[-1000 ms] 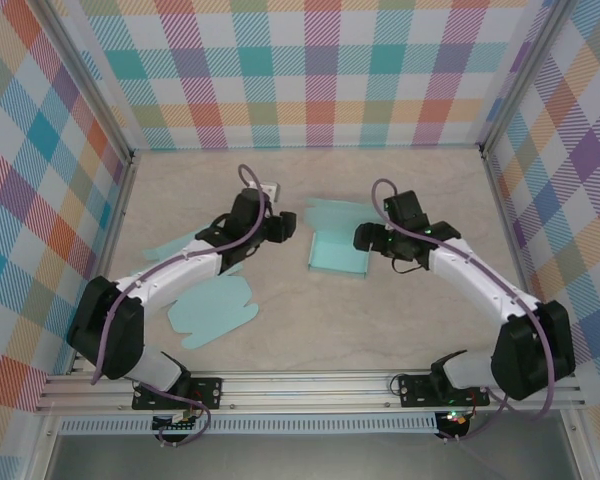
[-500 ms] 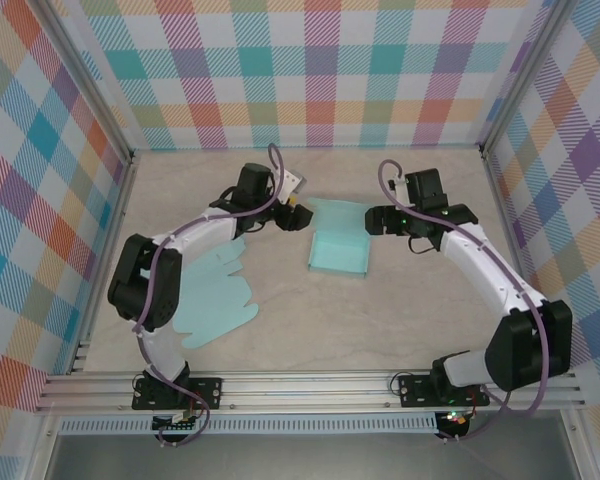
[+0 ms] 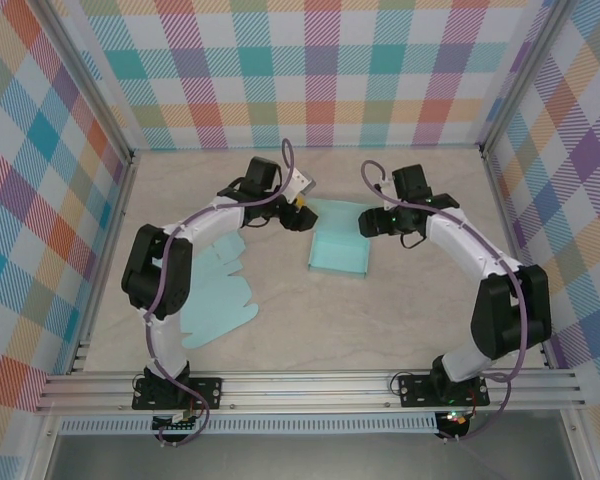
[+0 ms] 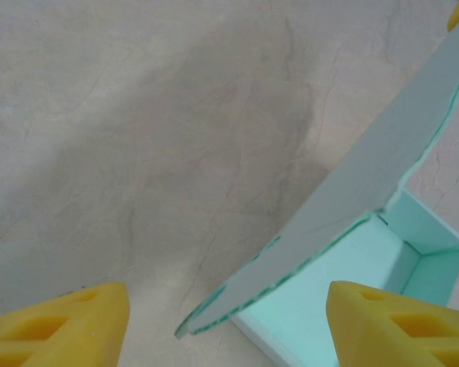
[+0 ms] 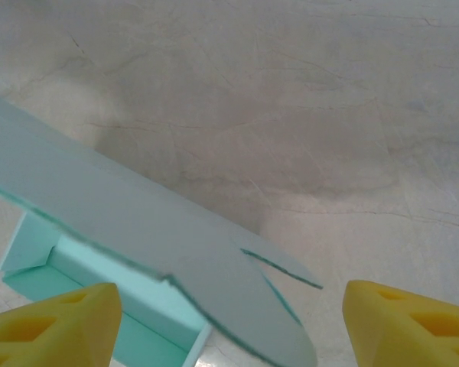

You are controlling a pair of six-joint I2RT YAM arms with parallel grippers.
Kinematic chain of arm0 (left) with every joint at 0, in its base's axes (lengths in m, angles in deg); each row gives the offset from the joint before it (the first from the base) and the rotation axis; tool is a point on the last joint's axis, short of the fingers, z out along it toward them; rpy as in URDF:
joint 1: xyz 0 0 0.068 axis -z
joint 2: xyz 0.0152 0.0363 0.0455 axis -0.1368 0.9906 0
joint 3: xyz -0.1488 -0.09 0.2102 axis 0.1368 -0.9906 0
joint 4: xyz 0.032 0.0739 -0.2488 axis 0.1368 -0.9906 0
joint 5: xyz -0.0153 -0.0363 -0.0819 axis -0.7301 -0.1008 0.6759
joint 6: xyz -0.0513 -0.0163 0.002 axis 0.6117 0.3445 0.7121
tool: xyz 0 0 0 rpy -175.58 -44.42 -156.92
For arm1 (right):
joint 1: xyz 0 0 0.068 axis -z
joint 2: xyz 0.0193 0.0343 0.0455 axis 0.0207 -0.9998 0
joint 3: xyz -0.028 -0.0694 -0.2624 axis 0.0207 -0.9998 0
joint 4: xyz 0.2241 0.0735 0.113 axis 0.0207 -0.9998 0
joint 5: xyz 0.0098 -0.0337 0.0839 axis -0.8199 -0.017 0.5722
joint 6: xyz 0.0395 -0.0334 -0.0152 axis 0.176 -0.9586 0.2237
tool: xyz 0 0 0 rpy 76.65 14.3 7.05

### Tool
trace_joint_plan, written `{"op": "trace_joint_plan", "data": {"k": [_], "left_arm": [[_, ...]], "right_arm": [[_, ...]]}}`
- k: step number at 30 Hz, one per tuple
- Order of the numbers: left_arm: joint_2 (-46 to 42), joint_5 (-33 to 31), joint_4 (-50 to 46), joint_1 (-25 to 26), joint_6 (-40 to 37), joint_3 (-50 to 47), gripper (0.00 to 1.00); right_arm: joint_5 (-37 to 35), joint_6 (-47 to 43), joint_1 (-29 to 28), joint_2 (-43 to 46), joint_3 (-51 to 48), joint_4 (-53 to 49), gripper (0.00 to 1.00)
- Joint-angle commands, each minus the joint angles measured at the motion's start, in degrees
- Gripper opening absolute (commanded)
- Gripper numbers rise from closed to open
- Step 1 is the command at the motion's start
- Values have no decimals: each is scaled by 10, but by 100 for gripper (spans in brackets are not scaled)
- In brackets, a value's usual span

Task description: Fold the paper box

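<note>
The teal paper box sits half-formed mid-table, its side walls up and its rear flap lying out behind it. My left gripper is at the flap's left end and my right gripper at its right end. In the left wrist view the gripper is open, and the flap's rounded end reaches in between its yellow fingertips without touching them. In the right wrist view the gripper is open too, astride the flap with the box's inside below it.
Flat teal paper cutouts lie on the table at the left, under the left arm. Checkered walls with metal posts close in the table on three sides.
The left gripper has moved right, in to the left end of the box's rear flap, and the right gripper has moved slightly back to its right end. The right gripper's jaws have narrowed slightly. The box has stayed put.
</note>
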Motion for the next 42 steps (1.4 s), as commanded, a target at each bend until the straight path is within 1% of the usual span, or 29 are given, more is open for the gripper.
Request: {"op": "trace_joint_plan", "data": {"k": [1, 3, 4, 5, 7, 10, 11, 13, 14, 16, 19, 23, 27, 30, 32, 35, 38, 40, 42], "left_arm": [[15, 1, -31, -3, -22, 25, 68], [19, 0, -34, -1, -24, 32, 64], [24, 0, -35, 0, -25, 39, 61], [27, 0, -57, 2, -27, 44, 59], [36, -6, -65, 6, -28, 56, 54], [40, -13, -71, 11, -27, 64, 43], [40, -16, -72, 14, -27, 65, 42], [40, -26, -71, 19, -24, 67, 36], [40, -31, -71, 21, -22, 67, 35], [40, -39, -69, 25, -15, 68, 29], [39, -51, -65, 30, -5, 67, 23], [37, -76, -57, 36, 14, 63, 14], [29, -108, -47, 51, 32, 54, 9], [20, -151, -35, 66, 58, 46, 7], [13, -189, -14, 76, 88, 40, 7], [4, -265, 0, 90, 147, 33, 7], [-9, -310, 19, 99, 208, 21, 7], [-17, -321, 32, 103, 244, 15, 7], [-25, -342, 45, 109, 277, 6, 7]], "right_arm": [[0, -16, 1, -21, 28, 2, 74], [5, -15, 1, -30, 32, 4, 71], [6, -13, 1, -34, 34, 4, 69], [7, -12, 1, -36, 35, 5, 69], [11, -10, 1, -38, 36, 5, 69], [10, -7, 0, -35, 32, 3, 61], [9, -7, 1, -33, 31, 2, 59], [6, -5, 1, -29, 26, 4, 57], [3, -5, 1, -28, 23, 6, 54], [-4, -2, 1, -27, 17, 11, 46], [-4, 4, 0, -29, 14, 15, 40], [-6, 9, -6, -33, 10, 22, 36], [-22, 18, -14, -34, 11, 25, 29], [-42, 31, -26, -33, 9, 30, 23], [-61, 38, -35, -30, 5, 39, 18], [-92, 52, -48, -25, 0, 54, 13], [-111, 66, -54, -20, -4, 77, 10], [-121, 79, -57, -23, -1, 88, 8], [-134, 91, -60, -27, 6, 98, 9]]}}
